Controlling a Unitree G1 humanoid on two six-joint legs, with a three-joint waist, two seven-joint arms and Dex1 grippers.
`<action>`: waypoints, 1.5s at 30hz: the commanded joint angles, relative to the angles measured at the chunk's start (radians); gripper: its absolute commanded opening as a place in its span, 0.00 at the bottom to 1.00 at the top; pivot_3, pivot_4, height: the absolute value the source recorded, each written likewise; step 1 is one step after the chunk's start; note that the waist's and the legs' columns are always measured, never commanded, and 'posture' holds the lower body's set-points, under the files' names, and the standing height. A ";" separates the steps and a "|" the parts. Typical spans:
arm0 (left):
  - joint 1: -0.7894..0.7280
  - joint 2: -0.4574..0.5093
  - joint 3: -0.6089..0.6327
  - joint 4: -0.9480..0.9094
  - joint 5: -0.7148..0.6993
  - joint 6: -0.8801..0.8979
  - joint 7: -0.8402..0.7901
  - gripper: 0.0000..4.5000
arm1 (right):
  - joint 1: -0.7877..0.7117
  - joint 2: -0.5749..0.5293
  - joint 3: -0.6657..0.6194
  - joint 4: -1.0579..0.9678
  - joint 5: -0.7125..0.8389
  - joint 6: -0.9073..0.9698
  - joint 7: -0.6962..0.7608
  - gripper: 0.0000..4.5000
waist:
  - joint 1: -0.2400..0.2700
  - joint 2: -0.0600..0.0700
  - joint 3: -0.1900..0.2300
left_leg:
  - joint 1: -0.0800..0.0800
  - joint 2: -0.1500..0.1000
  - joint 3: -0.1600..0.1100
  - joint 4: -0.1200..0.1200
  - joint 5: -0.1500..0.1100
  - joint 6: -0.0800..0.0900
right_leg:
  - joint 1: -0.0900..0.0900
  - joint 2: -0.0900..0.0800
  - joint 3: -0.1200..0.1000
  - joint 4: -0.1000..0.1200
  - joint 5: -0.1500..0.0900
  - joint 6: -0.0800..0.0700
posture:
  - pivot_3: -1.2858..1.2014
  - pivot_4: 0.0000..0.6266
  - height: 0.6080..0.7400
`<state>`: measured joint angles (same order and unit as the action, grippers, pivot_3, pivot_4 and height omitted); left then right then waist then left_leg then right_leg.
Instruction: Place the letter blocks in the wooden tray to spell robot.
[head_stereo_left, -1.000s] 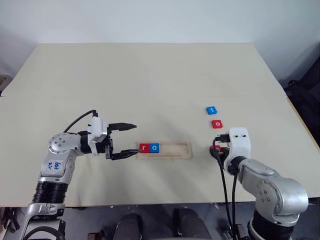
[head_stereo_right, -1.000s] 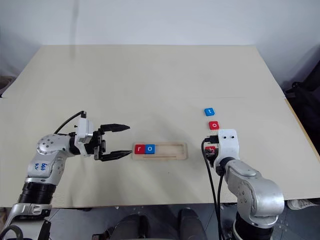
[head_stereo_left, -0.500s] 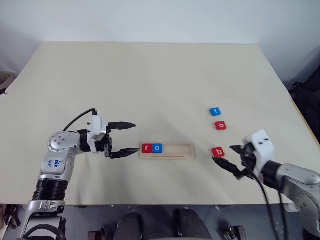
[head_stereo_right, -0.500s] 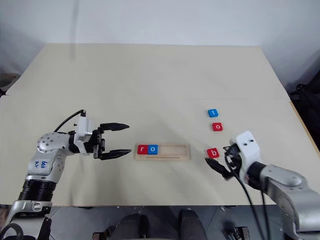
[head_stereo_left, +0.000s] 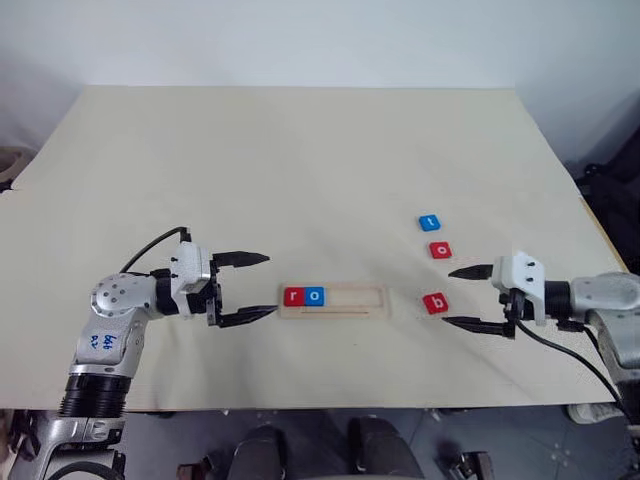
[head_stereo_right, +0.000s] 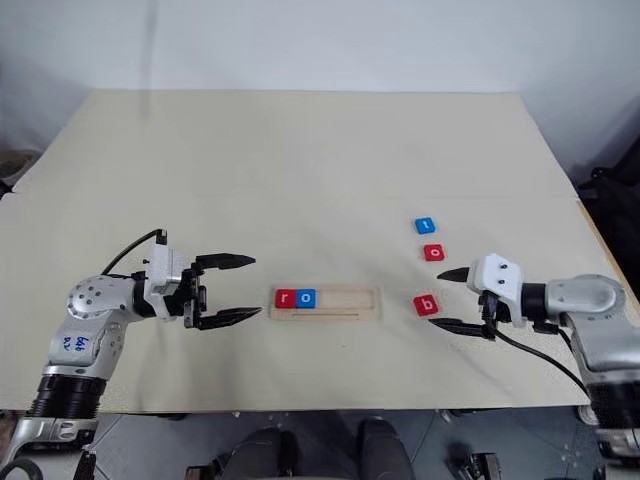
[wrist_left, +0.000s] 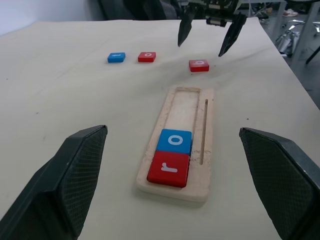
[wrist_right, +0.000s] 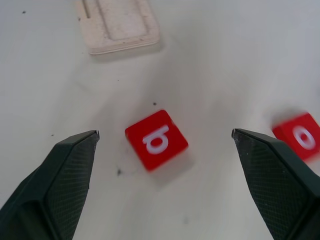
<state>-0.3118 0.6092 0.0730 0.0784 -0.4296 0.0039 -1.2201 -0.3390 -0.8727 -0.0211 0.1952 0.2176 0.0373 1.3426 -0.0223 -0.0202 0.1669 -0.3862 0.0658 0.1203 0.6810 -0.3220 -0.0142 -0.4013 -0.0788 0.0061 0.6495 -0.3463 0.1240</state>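
The wooden tray (head_stereo_left: 333, 300) holds the red r block (head_stereo_left: 293, 296) and blue o block (head_stereo_left: 314, 296). Both the left gripper (head_stereo_left: 257, 286) and the right gripper (head_stereo_left: 456, 297) have their jaws released and empty. The red b block (head_stereo_left: 435, 303) lies toward the tabletop's right edge.

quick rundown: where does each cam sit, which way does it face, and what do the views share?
Left eye, right eye: stereo pair on the head, looking forward and down over the table; left gripper and right gripper show, both open.
Left wrist: on the left arm, looking along its fingers over the wooden tray, holding the red r block and blue o block, toward the right gripper.
Right wrist: on the right arm, looking down between its fingers at the red b block.
Shared: tray and b block appear in all views.
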 joint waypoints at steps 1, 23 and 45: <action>0.012 0.005 0.010 -0.059 -0.021 0.007 0.007 1.00 | -0.058 0.006 0.056 0.089 -0.021 -0.052 0.071 0.99 | -0.001 0.000 0.000 | 0.000 0.000 0.000 0.000 0.000 0.000 | 0.000 0.000 0.000 0.000 0.000 0.000 | 0.52 0.24 1.00; 0.029 0.018 0.003 -0.086 -0.025 0.010 -0.031 1.00 | -0.195 0.054 0.126 0.117 -0.008 -0.027 0.129 0.33 | -0.006 0.005 0.003 | 0.001 0.001 0.000 0.001 0.000 0.000 | 0.000 0.000 0.000 0.003 0.000 0.000 | 0.52 0.24 1.00; 0.070 0.030 0.012 -0.094 -0.017 -0.004 0.008 1.00 | -0.394 0.297 0.395 -0.221 -0.110 0.495 -0.136 0.33 | -0.007 0.006 0.004 | -0.004 0.000 0.001 0.002 -0.001 0.000 | -0.009 -0.001 0.000 0.010 0.000 0.000 | 0.52 0.24 1.00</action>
<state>-0.2523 0.6300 0.0672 0.0286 -0.4382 0.0038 -1.2197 -0.7190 -0.5798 0.3770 0.0073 0.1061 0.5298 1.2074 -0.0290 -0.0142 0.1704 -0.3907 0.0660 0.1215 0.6825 -0.3226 -0.0143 -0.4099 -0.0797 0.0060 0.6591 -0.3464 0.1235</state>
